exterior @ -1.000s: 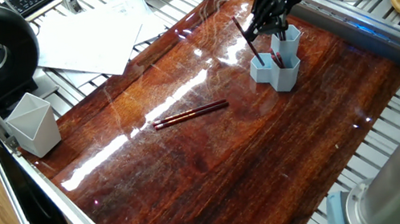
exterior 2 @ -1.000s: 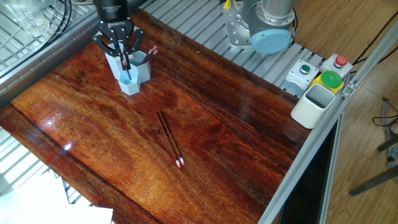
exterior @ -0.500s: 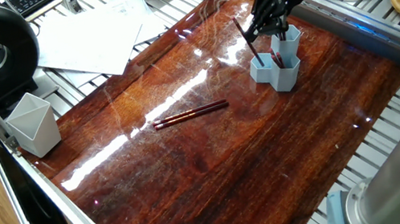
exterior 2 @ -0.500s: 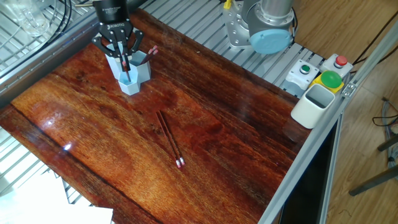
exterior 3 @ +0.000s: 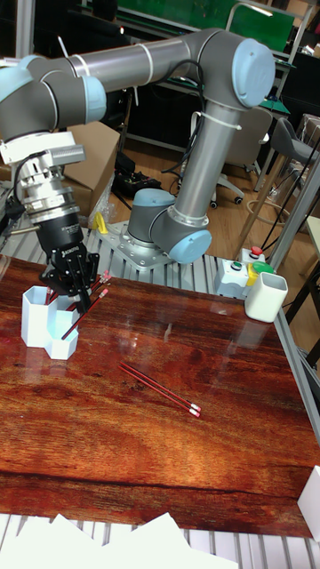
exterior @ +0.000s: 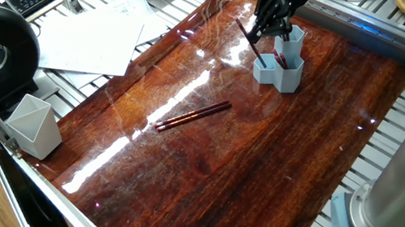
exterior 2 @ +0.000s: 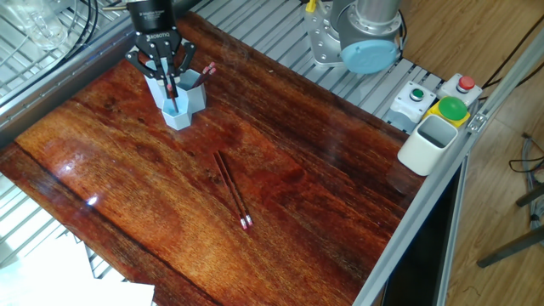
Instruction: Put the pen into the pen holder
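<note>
The light blue pen holder (exterior: 282, 69) (exterior 2: 180, 102) (exterior 3: 43, 325) stands at the far side of the wooden table. My gripper (exterior: 269, 26) (exterior 2: 168, 70) (exterior 3: 75, 289) hangs directly over it, fingers pointing down and nearly closed. A dark red pen (exterior 2: 171, 83) stands in a tube by the fingers. Another pen (exterior: 249, 39) (exterior 3: 86, 313) leans out of the holder at a steep slant, its pink end clear of the gripper. Two more pens (exterior: 193, 116) (exterior 2: 232, 190) (exterior 3: 160, 389) lie side by side mid-table.
A pale grey angular cup (exterior: 33, 125) sits at one table edge and a white cup (exterior 2: 429, 143) beside a button box (exterior 2: 449, 100) at another. Loose papers (exterior: 102, 31) lie beyond the table. The arm's base (exterior 2: 361, 38) stands at the table side.
</note>
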`<action>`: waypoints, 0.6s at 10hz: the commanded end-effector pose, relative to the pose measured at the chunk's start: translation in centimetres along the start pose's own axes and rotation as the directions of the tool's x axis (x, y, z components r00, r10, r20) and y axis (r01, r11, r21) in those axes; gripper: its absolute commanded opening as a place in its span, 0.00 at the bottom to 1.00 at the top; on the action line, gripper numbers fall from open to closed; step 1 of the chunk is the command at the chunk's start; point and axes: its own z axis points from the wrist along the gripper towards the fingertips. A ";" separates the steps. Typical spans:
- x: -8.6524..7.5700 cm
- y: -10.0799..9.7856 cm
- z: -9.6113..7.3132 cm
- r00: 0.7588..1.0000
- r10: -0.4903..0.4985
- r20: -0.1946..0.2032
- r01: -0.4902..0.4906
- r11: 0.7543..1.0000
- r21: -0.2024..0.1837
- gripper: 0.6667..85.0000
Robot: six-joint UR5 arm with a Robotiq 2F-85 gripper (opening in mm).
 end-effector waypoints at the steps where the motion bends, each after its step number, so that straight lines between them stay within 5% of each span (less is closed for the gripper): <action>1: -0.2 -0.3 -0.1 1.000 -0.001 0.015 0.001 1.000 0.006 0.00; 6: 0.4 -0.5 0.1 1.000 -0.011 0.016 0.011 1.000 0.007 0.00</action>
